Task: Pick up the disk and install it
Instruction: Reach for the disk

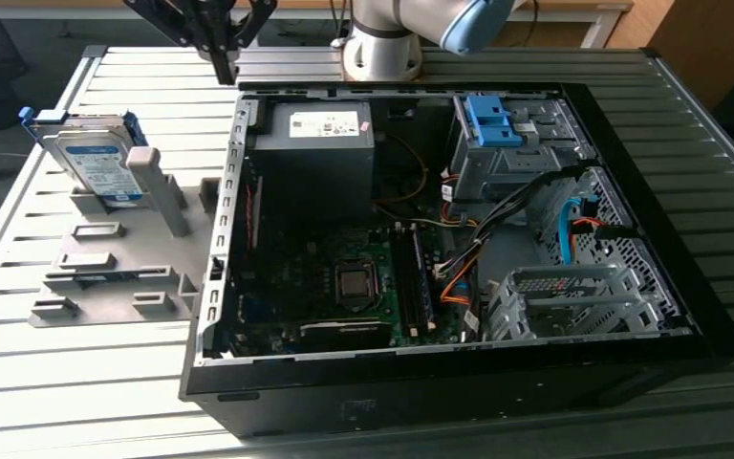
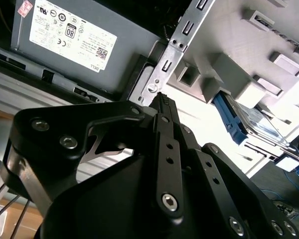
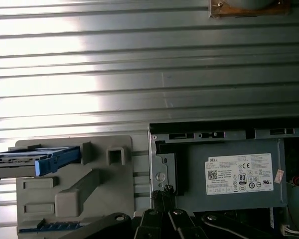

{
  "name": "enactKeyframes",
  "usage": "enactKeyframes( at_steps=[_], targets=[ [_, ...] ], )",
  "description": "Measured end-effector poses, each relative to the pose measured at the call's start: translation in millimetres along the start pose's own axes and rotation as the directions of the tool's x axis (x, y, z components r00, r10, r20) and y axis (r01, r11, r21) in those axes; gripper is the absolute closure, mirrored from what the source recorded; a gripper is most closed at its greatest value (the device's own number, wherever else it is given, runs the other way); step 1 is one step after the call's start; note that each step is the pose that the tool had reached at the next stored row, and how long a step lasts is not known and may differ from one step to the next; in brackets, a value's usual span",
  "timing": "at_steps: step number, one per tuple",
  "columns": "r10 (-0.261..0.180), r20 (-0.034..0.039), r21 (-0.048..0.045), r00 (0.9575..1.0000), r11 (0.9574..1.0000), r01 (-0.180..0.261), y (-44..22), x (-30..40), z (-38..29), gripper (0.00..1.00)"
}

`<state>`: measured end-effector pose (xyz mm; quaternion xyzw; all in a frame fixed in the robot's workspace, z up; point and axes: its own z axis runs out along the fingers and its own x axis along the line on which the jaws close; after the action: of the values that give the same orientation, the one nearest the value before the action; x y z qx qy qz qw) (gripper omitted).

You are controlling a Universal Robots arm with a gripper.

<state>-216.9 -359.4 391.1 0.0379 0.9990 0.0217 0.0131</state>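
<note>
- Exterior view: gripper (image 1: 225, 63) hangs over table (image 1: 74, 402) by far corner of computer case (image 1: 219, 220), fingers closed to a point, empty
- disk (image 1: 93, 161) leans upright in grey stand (image 1: 125, 277), well apart from gripper, toward exterior view's left
- Second wrist view: fingertips together near case wall; disk (image 2: 256, 122) sits beyond stand blocks
- First wrist view: disk (image 3: 35, 159) edge-on in stand slot
- Judgement: reach stage; spread fingers first, align across disk's thin faces at free upper edge, keep clear of stand post
</note>
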Motion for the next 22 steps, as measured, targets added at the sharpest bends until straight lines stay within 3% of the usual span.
enactKeyframes(
  at_steps=[12, 22],
  targets=[
    [0.0, -0.0001, 0.0001, 1.0, 1.0, 0.0, 4.2, 14.2, 0.3, 0.89],
    [0.0, -0.0002, 0.0, 1.0, 1.0, 0.0, 10.7, 44.7, 0.9, 0.89]
  ],
)
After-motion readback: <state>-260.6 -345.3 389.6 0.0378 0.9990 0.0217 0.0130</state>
